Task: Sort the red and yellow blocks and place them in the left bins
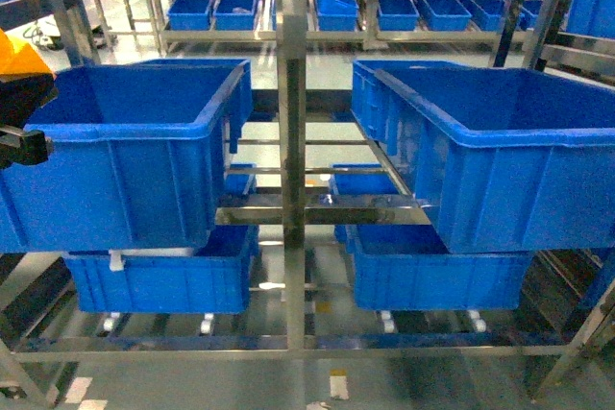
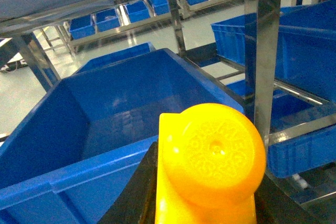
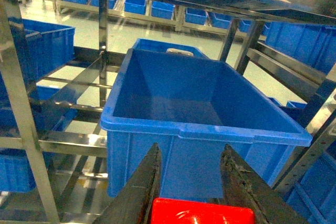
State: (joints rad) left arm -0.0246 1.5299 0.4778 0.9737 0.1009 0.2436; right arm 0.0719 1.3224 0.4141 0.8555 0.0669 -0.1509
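At the far left the left gripper (image 2: 205, 203) has its jaws clamped on the yellow block (image 2: 210, 166), poised just before the near rim of the left bin (image 1: 115, 156). A steel rack post (image 1: 291, 141) divides the shelf. Rightward, the right gripper (image 3: 191, 192) holds the red block (image 3: 202, 211) before another blue crate (image 3: 199, 103).

Glossy yellow plastic block (image 2: 210, 166), smooth blue plastic bins (image 1: 125, 156), shiny metal rack (image 1: 291, 141).
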